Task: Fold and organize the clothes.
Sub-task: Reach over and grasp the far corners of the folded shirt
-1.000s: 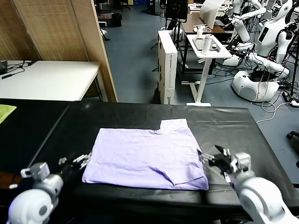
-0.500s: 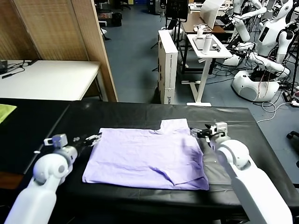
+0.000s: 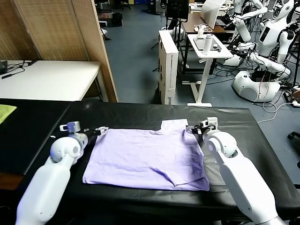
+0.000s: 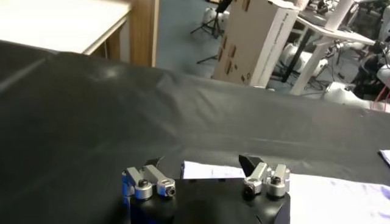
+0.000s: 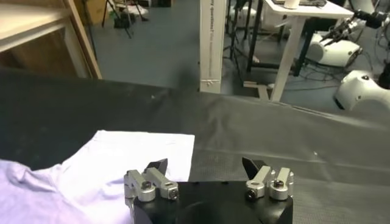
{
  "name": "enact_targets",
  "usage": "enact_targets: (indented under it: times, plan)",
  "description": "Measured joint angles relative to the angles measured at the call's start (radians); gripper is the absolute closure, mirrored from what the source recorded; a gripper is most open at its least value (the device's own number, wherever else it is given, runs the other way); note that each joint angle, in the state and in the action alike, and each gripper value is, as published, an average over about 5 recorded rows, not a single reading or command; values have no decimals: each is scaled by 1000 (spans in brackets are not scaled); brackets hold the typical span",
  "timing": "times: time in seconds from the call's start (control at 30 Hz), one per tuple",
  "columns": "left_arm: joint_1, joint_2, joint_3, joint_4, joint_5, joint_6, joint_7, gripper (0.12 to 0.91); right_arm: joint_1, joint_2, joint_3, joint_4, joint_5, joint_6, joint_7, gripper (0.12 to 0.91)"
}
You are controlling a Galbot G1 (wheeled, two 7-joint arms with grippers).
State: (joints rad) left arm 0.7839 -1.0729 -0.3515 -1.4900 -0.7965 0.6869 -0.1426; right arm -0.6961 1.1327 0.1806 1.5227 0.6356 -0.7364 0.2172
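Our left gripper and right gripper are both spread wide at the far corners of the purple T-shirt, flat on the black desk. We should pinch both corners evenly.

Head camera high, looking forward and down over the black table, both wrist cameras low and close above it, facing outward, all sharing the lavender T-shirt.
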Motion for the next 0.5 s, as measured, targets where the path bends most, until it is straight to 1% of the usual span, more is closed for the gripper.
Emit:
enact_targets:
  times: [0.23, 0.3, 0.37, 0.43, 0.5]
  plan:
    - [-3, -2, 2, 29, 8, -5, 6, 123, 16, 20, -6, -37, 0, 0, -12, 123]
    - [-1, -2, 2, 31, 9, -6, 6, 125, 18, 24, -8, -45, 0, 0, -14, 148]
    - [1, -2, 2, 32, 10, -7, 7, 141, 18, 26, -8, -50, 0, 0, -15, 185]
    - [5, -2, 2, 29, 10, -7, 6, 187, 18, 26, -8, -51, 0, 0, -16, 226]
    - [11, -1, 2, 22, 10, -7, 6, 235, 16, 26, -9, -52, 0, 0, -17, 251]
